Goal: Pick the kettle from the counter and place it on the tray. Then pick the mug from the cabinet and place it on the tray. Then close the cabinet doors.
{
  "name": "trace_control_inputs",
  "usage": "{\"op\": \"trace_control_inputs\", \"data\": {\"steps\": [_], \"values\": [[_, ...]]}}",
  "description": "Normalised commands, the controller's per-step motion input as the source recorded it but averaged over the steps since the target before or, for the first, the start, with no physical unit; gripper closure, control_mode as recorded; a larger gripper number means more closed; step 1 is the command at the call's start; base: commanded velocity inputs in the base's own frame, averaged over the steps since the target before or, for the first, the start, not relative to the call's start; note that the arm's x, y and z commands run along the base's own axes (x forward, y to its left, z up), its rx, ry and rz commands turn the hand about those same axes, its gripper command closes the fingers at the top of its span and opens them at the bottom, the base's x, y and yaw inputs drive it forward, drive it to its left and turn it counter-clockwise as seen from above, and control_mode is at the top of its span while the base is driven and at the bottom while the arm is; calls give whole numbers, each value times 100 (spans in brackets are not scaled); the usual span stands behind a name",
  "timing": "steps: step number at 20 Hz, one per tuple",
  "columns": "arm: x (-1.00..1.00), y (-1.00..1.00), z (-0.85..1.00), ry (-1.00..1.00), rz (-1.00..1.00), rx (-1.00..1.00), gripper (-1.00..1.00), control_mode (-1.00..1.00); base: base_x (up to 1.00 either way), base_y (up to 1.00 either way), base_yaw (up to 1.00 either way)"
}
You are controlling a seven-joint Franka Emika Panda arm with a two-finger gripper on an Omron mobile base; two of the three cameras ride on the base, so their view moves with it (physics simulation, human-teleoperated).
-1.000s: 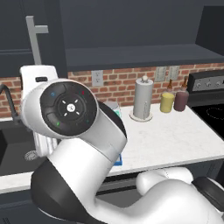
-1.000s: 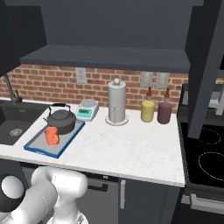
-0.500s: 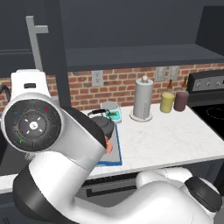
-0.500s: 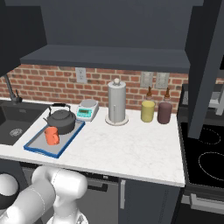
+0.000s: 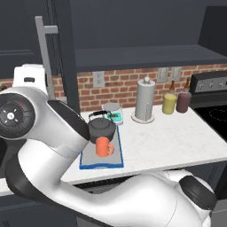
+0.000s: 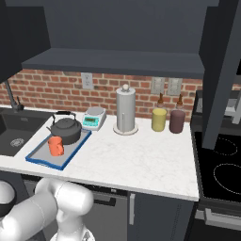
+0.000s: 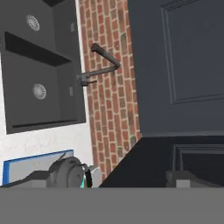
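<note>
The kettle and the orange mug both sit on the blue-rimmed tray, left of centre in the left base view, the mug just in front of the kettle. The right base view places the same group at lower left: kettle, mug and tray on the white counter, beside the black sink. A small scale stands just behind the tray, and further right along the brick wall come a silver paper-towel cylinder, a yellow jar and a dark red jar. One cabinet door with its long grey bar handle stands in the upper left of the left base view, behind the white arm. In the hand view the gripper shows its two dark tips spread wide apart at the bottom edge, holding nothing; the tray's corner and the kettle lie at lower left, the sink and faucet at upper left, and a dark panelled door fills the right.
</note>
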Motion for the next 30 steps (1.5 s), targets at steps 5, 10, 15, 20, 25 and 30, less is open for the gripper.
{"op": "trace_control_inputs", "data": {"steps": [5,10,15,20,25,30], "values": [[28,-52,-2,1,-15,0,-100,-100,0,0,0],[20,-80,-14,0,-18,0,-100,-100,0,0,0],[32,-83,-13,0,-16,0,-100,-100,0,0,0],[51,-80,-10,-2,-14,1,-100,-100,0,0,0],[63,-72,-7,-3,-13,4,-100,-100,0,0,0],[72,-66,-5,-1,-12,4,-100,-100,0,0,0]]}}
